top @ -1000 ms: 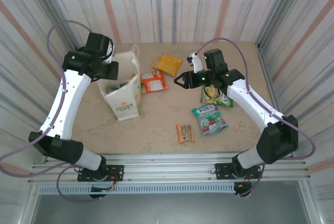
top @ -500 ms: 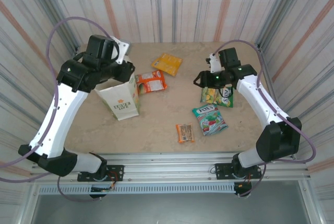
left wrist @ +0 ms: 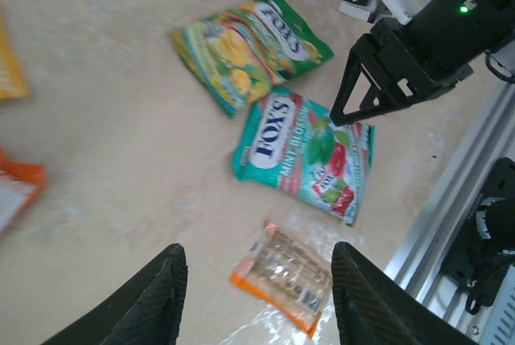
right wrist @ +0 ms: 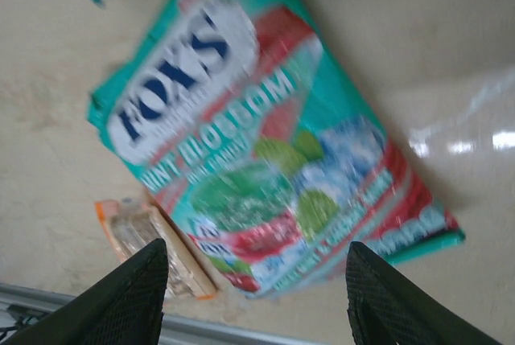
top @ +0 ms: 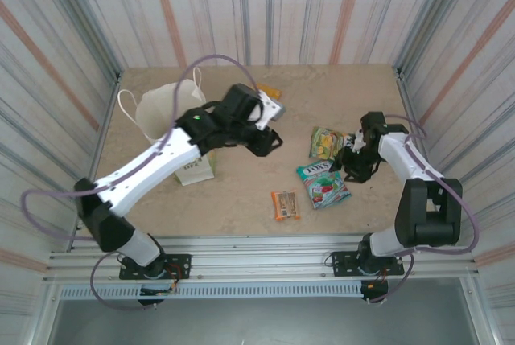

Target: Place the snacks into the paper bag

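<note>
The left gripper [top: 269,140] hangs over mid-table at the end of a long reach. The right gripper [top: 352,165] sits low on a folded arm, just beside the teal-red packet [top: 323,184]. The paper bag [top: 165,109] sits far left behind the left arm, and its inside cannot be made out. From the left wrist, the fingers [left wrist: 157,297] are spread with nothing between them, above the tiny orange bar pack [left wrist: 283,277]. From the right wrist, the fingers [right wrist: 133,297] are spread over the teal-red packet, pinching nothing.

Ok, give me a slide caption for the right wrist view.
Open right hand hovers over the teal-red Fox's Mint Blossom packet on the table, small orange bar pack beside it.
</note>
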Tool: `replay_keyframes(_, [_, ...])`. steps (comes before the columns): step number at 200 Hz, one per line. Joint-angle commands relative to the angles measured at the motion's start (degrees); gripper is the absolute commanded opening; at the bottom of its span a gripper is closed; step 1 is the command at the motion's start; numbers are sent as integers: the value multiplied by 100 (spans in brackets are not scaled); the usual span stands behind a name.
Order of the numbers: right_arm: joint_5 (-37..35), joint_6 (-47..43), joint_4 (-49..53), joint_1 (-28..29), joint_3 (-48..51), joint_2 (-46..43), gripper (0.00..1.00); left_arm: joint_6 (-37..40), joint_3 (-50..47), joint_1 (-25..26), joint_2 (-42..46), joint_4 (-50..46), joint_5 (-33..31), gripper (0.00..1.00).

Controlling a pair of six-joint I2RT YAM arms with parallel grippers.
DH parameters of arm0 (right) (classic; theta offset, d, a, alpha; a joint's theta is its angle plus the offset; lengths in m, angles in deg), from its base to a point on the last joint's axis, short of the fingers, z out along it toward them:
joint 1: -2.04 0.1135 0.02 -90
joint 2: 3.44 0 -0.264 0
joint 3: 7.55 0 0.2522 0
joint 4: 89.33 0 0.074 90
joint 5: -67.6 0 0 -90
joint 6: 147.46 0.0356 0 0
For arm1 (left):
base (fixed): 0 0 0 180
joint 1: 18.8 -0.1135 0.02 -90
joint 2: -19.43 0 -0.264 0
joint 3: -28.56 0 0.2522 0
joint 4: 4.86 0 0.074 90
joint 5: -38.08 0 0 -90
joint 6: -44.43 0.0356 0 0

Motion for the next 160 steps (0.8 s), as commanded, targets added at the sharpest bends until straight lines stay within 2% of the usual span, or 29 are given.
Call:
replay_keyframes(1, [-98,617,173,-71,391,-615,60,-426,-94,75,-503,695,476,52])
replay_keyframes(35, [-211,1280,138,-86,993,-1235,61,-633,71,81,-1405,1239,698,54])
replay_keyframes(91, [-174,1952,-4,-94,1617,-1966,63,-961,871,94,-2865,1454,1238,55])
replay_keyframes(134, [117,2170,-350,-46,2026,-2010,64,-980,1147,102,-3626,1537,1338,55])
replay_keyframes(160, [422,2225,-969,-58,2262,-1808,65,-1045,1304,86,-3921,1521,1565,55])
